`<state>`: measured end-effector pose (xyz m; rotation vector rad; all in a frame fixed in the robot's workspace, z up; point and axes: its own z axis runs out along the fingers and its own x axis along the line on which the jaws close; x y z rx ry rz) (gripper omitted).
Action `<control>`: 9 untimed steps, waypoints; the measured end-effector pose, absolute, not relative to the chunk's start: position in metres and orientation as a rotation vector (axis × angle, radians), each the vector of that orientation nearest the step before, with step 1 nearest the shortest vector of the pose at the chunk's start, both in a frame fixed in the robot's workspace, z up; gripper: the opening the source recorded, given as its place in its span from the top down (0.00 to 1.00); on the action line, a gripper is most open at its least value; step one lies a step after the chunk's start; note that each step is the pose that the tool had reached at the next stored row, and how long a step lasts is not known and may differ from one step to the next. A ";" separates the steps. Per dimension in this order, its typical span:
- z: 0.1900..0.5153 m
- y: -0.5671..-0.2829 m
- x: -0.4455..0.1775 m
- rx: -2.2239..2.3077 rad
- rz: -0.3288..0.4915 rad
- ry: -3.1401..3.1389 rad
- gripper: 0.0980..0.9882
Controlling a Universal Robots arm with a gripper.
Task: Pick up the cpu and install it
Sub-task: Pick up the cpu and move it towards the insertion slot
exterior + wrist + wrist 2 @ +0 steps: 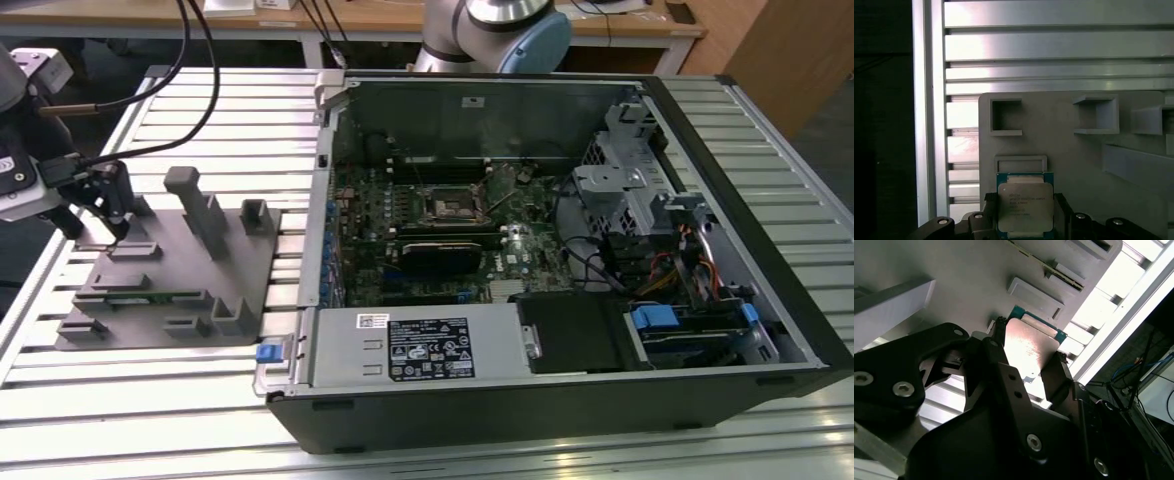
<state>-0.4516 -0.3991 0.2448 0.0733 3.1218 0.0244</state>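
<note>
So far, the end effector (118, 228) is clenched on the cpu (1025, 202) at the fixture (160, 290), well apart from the socket (451, 205); installing is not yet done.

Slatted aluminium table (134, 400) with grey fixture (174, 290) and open black computer case (534, 405) side by side

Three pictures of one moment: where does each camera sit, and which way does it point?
Exterior view: set apart, high over the table, looking down on the computer case and grey fixture; the arm and gripper show.
First wrist view: at the wrist, looking past the gripper at the cpu and the fixture beyond.
Second wrist view: at the wrist, close behind the black fingers, which flank the cpu.
Shared: both wrist views show the gripper shut on the cpu, with the fixture behind.
</note>
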 end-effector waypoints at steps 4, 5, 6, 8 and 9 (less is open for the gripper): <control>0.246 -0.399 -0.452 0.073 0.024 3.122 0.51; 0.246 -0.399 -0.452 0.073 0.025 3.122 0.51; 0.246 -0.399 -0.452 0.073 0.024 3.122 0.51; 0.246 -0.399 -0.452 0.073 0.024 3.122 0.51; 0.246 -0.399 -0.452 0.073 0.024 3.122 0.51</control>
